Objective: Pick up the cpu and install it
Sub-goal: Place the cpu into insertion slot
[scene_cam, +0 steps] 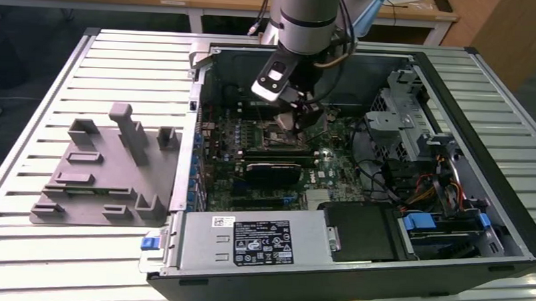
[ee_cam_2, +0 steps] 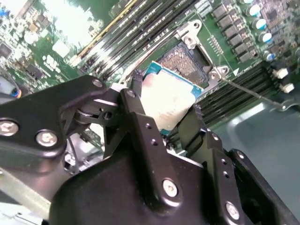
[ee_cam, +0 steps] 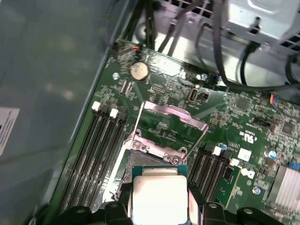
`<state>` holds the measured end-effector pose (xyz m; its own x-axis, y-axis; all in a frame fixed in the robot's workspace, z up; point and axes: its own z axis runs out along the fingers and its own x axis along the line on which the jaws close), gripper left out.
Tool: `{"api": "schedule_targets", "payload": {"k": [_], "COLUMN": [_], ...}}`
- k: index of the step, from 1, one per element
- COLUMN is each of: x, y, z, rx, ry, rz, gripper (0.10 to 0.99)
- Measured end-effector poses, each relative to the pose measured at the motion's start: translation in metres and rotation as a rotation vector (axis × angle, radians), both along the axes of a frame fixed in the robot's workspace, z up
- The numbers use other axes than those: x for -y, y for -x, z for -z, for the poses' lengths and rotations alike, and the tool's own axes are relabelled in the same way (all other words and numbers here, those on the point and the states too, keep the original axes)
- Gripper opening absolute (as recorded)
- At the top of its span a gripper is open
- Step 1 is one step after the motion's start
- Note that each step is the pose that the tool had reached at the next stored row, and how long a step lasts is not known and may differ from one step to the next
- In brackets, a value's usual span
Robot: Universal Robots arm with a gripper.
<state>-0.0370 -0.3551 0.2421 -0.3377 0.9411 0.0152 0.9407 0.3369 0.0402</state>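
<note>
The cpu (ee_cam_2: 168,101) is a flat square chip with a pale silver top and a blue-green rim. My gripper (ee_cam_2: 165,107) is shut on it, one black finger (ee_cam_2: 137,91) on each of two opposite edges. In the first wrist view the cpu (ee_cam: 159,197) hangs just beside the open socket (ee_cam: 140,161), whose metal load plate (ee_cam: 171,123) is flipped up. The socket (ee_cam_2: 187,61) shows its bare contact field in the second wrist view. I cannot tell whether the chip touches it. In the exterior view my gripper (scene_cam: 303,121) reaches down into the computer case over the motherboard (scene_cam: 339,170).
Memory slots (ee_cam: 98,150) flank the socket on both sides. A silver heatsink block (scene_cam: 272,169) lies nearby. Cables and a drive cage (scene_cam: 403,122) fill the case on the exterior view's right. A grey plastic fixture (scene_cam: 107,168) sits on the slatted table at its left.
</note>
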Motion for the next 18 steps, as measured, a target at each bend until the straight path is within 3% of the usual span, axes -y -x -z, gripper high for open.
{"api": "schedule_targets", "payload": {"k": [18], "x": [0.0], "y": [0.0], "z": [0.0003], "rx": [0.0], "ry": [0.0], "rz": [0.266], "gripper": [0.545]}}
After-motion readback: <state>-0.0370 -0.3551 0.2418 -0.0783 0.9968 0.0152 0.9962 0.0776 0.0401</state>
